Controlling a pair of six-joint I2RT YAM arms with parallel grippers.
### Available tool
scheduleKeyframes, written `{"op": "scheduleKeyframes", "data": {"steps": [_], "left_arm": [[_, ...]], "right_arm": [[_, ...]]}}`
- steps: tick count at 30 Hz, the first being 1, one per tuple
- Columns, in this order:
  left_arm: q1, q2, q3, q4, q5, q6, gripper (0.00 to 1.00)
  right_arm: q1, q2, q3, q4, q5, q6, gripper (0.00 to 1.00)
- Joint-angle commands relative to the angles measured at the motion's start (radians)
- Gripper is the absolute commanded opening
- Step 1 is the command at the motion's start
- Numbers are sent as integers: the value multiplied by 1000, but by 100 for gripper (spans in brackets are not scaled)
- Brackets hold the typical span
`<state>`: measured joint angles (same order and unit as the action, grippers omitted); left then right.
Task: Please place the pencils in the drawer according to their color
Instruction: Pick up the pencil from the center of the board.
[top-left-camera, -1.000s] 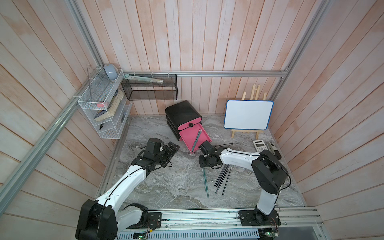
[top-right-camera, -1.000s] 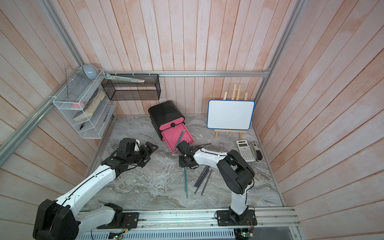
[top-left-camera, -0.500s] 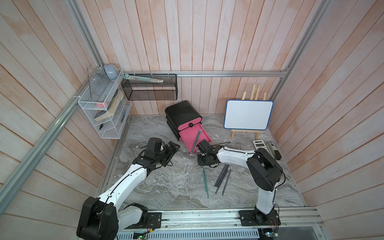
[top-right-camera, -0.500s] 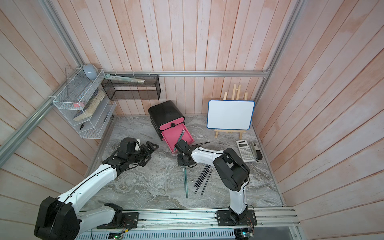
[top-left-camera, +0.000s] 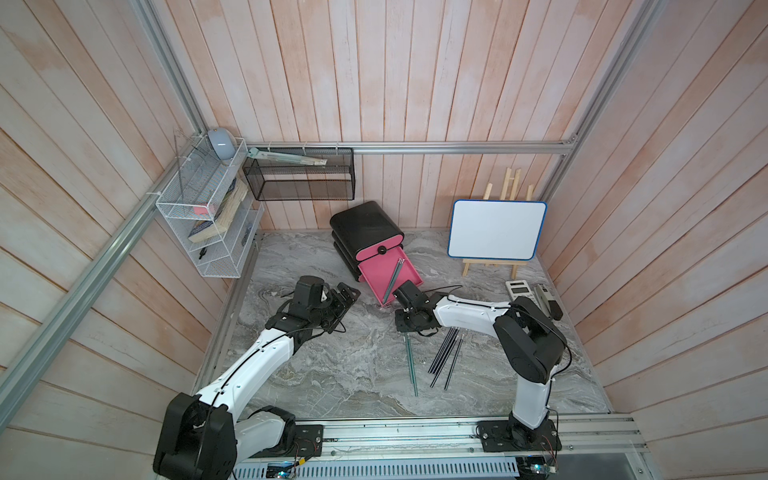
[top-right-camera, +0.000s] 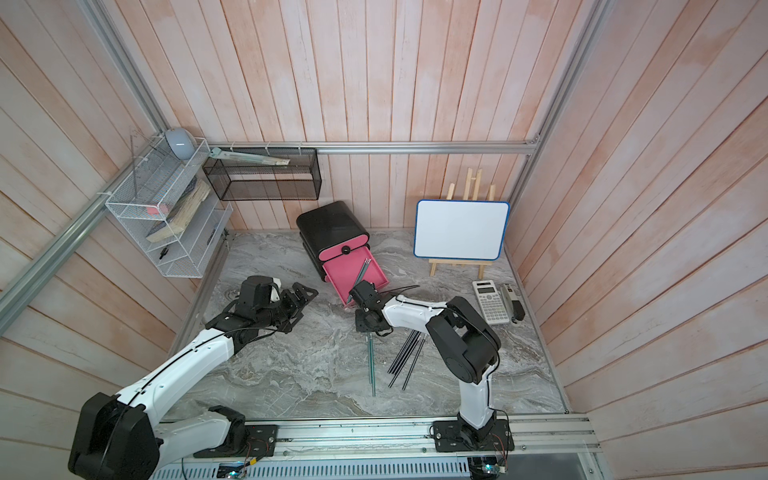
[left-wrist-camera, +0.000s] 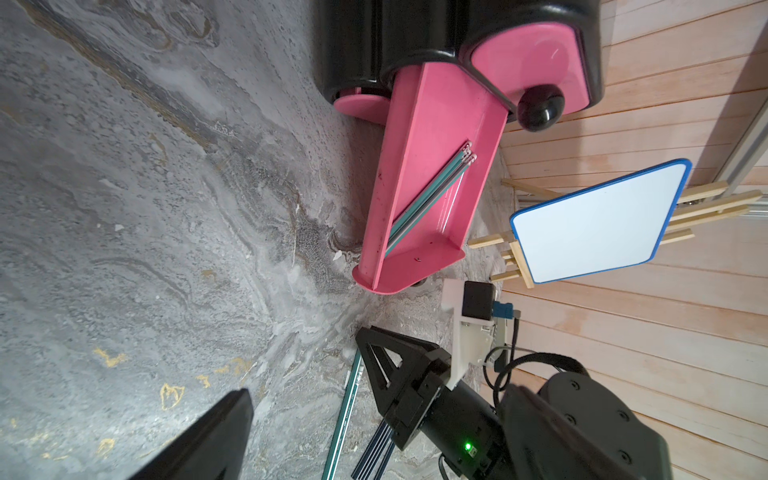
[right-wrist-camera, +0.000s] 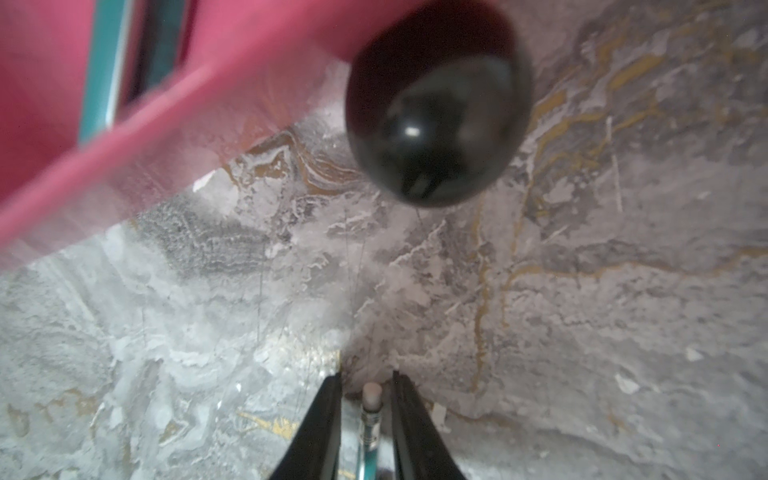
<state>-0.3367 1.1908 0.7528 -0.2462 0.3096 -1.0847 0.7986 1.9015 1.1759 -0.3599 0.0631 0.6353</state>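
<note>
So, starting on the left: the left pincer (top-left-camera: 347, 300) sits over the marble table (top-left-camera: 332, 374), off to the left of the cabinet (top-left-camera: 365, 226). In both top views its jaws stand wide apart, with nothing between them and nothing touching them. Its own wrist view catches both fingers (left-wrist-camera: 216, 440) poking in at the bottom corners, wide apart there too.

Next over, the black cabinet has its middle drawer (top-left-camera: 376, 272) pulled out toward the arms, and the top one is shut. A few pencils (left-wrist-camera: 432, 195), teal and grey, lie slantwise in the open drawer with their eraser ends toward the cabinet.

Then there's the right pincer (right-wrist-camera: 366, 376), which is the interesting bit. It points down at the table just in front of the open drawer, close to that drawer's blurry black knob (right-wrist-camera: 436, 104). The jaws are only a little apart and straddle the eraser end of a teal pencil (right-wrist-camera: 370, 419) that lies flat on the table. There's a sliver of gap on each side, so they're around it, not clamped on it. In both top views the rest of that pencil runs from the pincer back toward the rail (top-left-camera: 415, 428). There looks to be a second teal one right alongside, though it's hard to be sure.

Just right of that, a bunch of black pencils (top-left-camera: 446, 357) lie fanned on the table, clear of the pincer. Further right are a whiteboard (top-left-camera: 496, 230) on its easel and a calculator (top-left-camera: 519, 289).
</note>
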Motion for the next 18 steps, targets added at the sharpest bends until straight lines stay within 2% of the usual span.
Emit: {"op": "scheduleKeyframes", "data": {"steps": [1, 12, 18], "left_arm": [[-3, 5, -13, 22, 9, 2, 100], [-4, 5, -16, 27, 10, -3, 99], [-3, 5, -19, 28, 11, -5, 100]], "right_arm": [[22, 12, -32, -59, -11, 15, 26], [32, 19, -33, -76, 0, 23, 21], [37, 30, -28, -74, -2, 23, 8]]}}
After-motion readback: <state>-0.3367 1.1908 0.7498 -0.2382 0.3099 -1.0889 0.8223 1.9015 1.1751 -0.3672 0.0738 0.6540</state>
